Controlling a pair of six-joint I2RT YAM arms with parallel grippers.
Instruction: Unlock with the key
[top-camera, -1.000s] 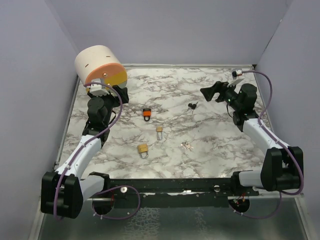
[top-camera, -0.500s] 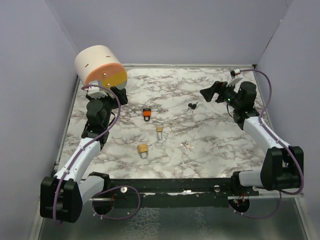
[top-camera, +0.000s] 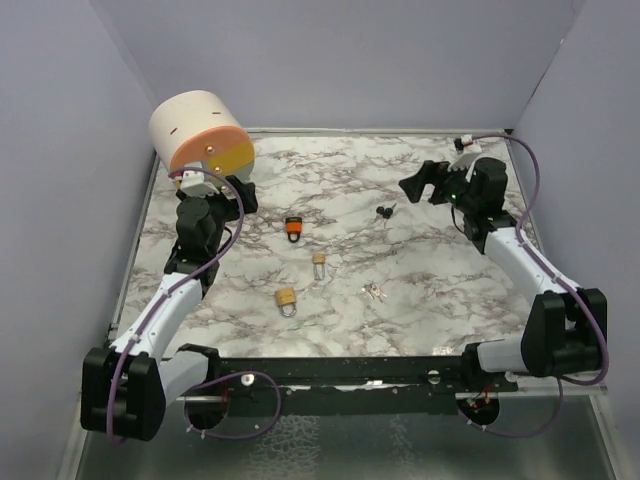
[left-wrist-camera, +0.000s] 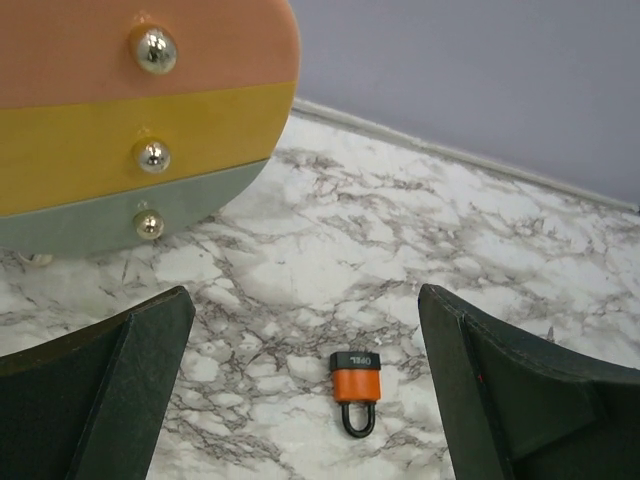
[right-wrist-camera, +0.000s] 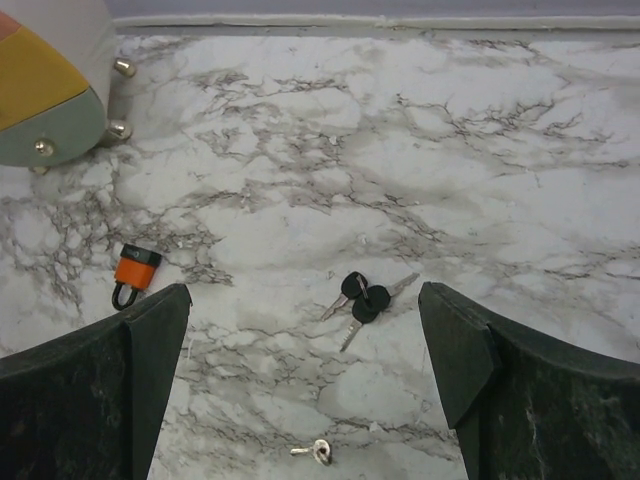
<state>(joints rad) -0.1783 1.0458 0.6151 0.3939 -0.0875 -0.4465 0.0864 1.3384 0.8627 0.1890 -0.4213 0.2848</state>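
An orange padlock (top-camera: 293, 227) with a black shackle lies on the marble table (top-camera: 420, 270), left of centre. In the left wrist view the orange padlock (left-wrist-camera: 356, 385) shows ahead between my fingers. My left gripper (top-camera: 236, 190) hovers to its left, open and empty. A bunch of black-headed keys (top-camera: 385, 211) lies right of centre, and the same black-headed keys (right-wrist-camera: 362, 297) appear between the right fingers. My right gripper (top-camera: 420, 183) hangs just right of them, open and empty. In both wrist views the gripper's two fingers stand wide apart.
A round drawer unit (top-camera: 200, 135) with orange, yellow and grey fronts stands at the back left. A small brass padlock (top-camera: 319, 262) and a larger brass padlock (top-camera: 287, 299) lie near the middle. Silver keys (top-camera: 375, 292) lie to their right. Purple walls enclose the table.
The left arm has barely moved, and the right wrist has turned a little. Both grippers stay open; nothing on the table has moved.
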